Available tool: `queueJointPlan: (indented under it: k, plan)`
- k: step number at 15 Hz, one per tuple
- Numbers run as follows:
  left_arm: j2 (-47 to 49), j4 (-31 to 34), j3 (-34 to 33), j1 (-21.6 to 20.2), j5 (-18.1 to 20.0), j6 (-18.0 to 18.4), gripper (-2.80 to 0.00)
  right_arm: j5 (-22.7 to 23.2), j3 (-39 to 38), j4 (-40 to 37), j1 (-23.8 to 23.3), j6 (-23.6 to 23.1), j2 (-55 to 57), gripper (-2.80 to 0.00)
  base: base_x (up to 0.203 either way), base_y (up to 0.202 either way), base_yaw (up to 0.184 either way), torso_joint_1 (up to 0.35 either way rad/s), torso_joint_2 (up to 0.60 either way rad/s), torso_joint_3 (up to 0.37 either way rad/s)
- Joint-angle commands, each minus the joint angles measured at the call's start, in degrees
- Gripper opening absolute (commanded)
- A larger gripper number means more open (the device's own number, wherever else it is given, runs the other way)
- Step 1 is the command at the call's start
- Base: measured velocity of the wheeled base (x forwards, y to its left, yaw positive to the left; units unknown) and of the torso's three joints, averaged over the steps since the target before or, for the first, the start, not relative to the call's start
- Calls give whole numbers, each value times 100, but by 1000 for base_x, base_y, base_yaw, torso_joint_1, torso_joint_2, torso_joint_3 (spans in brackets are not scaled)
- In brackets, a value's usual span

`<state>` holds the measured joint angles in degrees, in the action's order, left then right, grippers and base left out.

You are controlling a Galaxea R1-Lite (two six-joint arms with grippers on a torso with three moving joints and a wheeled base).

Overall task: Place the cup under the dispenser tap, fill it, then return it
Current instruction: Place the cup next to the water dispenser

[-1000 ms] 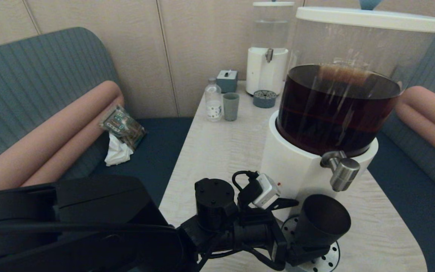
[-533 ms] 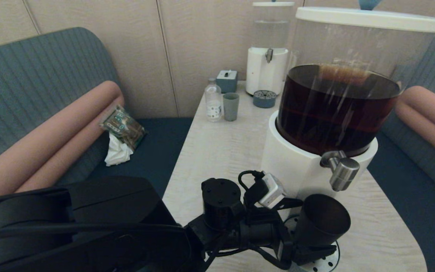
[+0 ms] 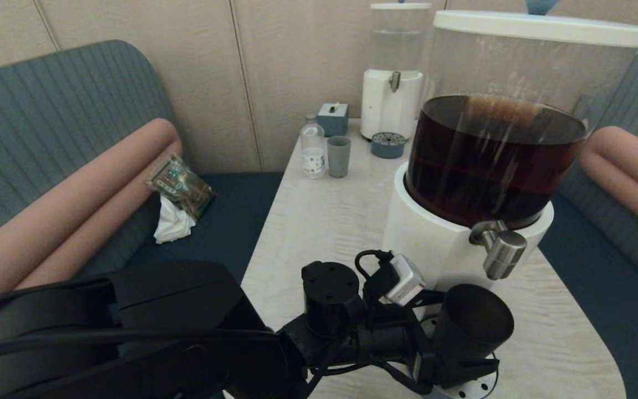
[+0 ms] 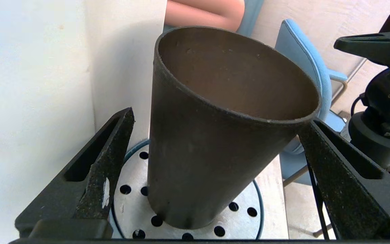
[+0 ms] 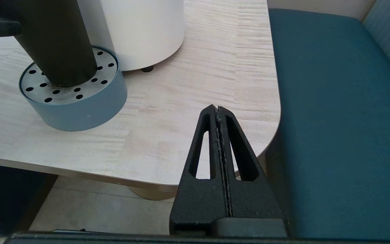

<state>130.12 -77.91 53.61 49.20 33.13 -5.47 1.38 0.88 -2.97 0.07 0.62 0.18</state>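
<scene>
The matte black cup (image 3: pixel 474 321) stands on the round perforated drip tray (image 3: pixel 482 383), just below and in front of the brushed-silver dispenser tap (image 3: pixel 499 252). My left gripper (image 3: pixel 457 354) is open around the cup. In the left wrist view the cup (image 4: pixel 215 135) fills the space between the fingers of this gripper (image 4: pixel 217 118): one finger stands clear of its wall and the other is right at its rim. In the right wrist view the cup (image 5: pixel 59 44) rests on the tray (image 5: pixel 80 108). My right gripper (image 5: pixel 217 108) is shut and empty off the table's near right corner.
The big white-based dispenser (image 3: pixel 452 249) with dark brown liquid stands right behind the cup. At the table's far end are a clear-liquid dispenser (image 3: pixel 392 100), a grey-blue tumbler (image 3: pixel 339 156), a small bottle (image 3: pixel 313 148) and a small box (image 3: pixel 333 118). Blue benches flank the table.
My left arm has crept forward, bringing the open fingers further along the cup's sides. The cup has stayed on the tray.
</scene>
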Motion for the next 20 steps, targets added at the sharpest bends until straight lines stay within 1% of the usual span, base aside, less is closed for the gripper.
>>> queueJointPlan:
  k: [1, 7, 17, 18, 20]
  plan:
    - [31, 21, 35, 6, 18, 2, 0, 3, 0, -2, 1, -1, 8, -280, 0, 0, 0, 0, 0, 0]
    - [101, 56, 141, 19, 26, 2, 0, 3, 0, -2, 1, -7, -1, -280, 0, 0, 0, 0, 0, 0]
    - [92, 35, 83, 28, 26, 55, 0, 3, 0, -2, 1, -3, 6, -280, 0, 0, 0, 0, 0, 0]
    - [92, 30, 79, 44, 26, 66, -280, 3, 0, -2, 1, -7, 7, -280, 0, 0, 0, 0, 0, 0]
    - [79, 40, -1, 46, 76, 26, -280, 3, 0, -2, 1, -3, 0, -280, 0, 0, 0, 0, 0, 0]
